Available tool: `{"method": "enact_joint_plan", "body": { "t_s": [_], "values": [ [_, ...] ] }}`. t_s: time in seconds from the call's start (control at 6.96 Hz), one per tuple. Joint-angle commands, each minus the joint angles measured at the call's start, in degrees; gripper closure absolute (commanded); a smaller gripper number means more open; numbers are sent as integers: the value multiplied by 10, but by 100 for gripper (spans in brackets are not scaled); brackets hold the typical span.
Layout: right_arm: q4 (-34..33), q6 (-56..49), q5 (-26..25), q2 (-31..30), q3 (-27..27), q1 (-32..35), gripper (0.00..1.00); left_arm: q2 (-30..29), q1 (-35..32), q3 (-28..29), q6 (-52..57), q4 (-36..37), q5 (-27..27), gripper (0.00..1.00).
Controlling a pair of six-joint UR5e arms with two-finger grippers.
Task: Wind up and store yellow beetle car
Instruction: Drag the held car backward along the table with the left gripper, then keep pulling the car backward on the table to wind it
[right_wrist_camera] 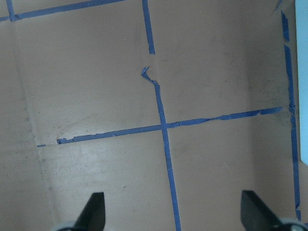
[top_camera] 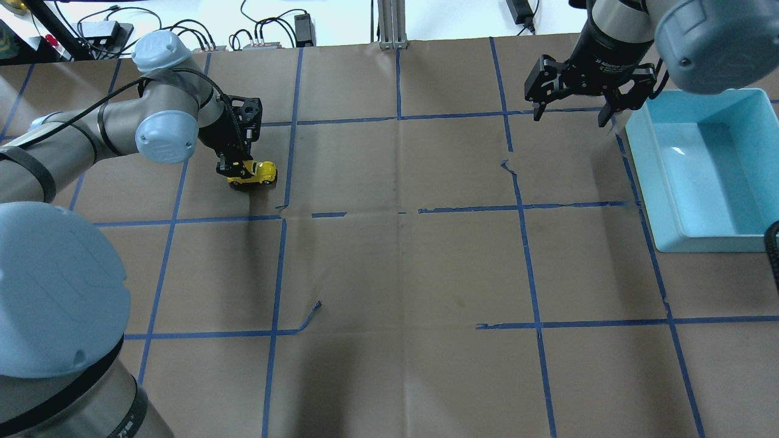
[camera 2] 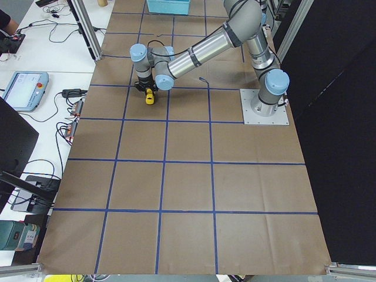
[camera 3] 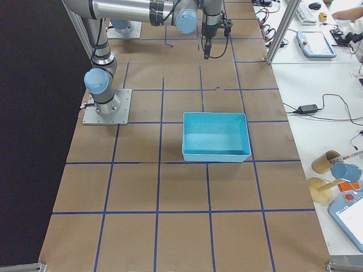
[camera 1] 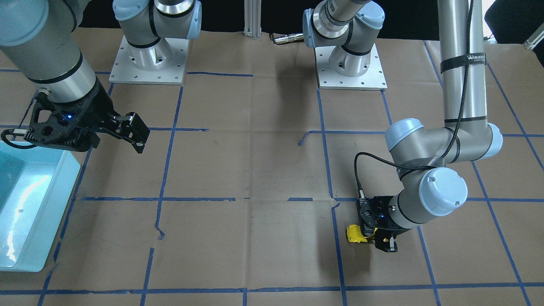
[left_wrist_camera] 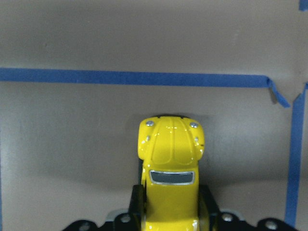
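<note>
Seemingly set for winding, the left end effector (top_camera: pixel 236 165) is clenched across the rear flanks of the yellow beetle car (left_wrist_camera: pixel 171 154). The car's wheels appear to sit on the worktop (top_camera: pixel 401 261), with the bonnet pointing away from the wrist. Such a low side grip would let the wheels be dragged against the paper. Blue tape lines (left_wrist_camera: pixel 134 77) cross ahead of the bonnet and along one side, and flat paper stretches toward the worktop's middle. Well apart, the right end effector (top_camera: pixel 571 118) hangs released, jaws spread wide, just beside a corner of the light-blue bin (top_camera: pixel 706 240), probably the storage place.
</note>
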Motion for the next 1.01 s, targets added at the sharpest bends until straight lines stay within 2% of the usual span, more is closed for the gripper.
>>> {"method": "enact_joint_plan", "body": {
  "t_s": [0.0,0.86],
  "values": [
    [-2,0,0,-1,2,0,0,1,2,0,2,1,0,100],
    [-6,0,0,0,0,0,0,2,25,0,19,2,0,100]
  ]
}}
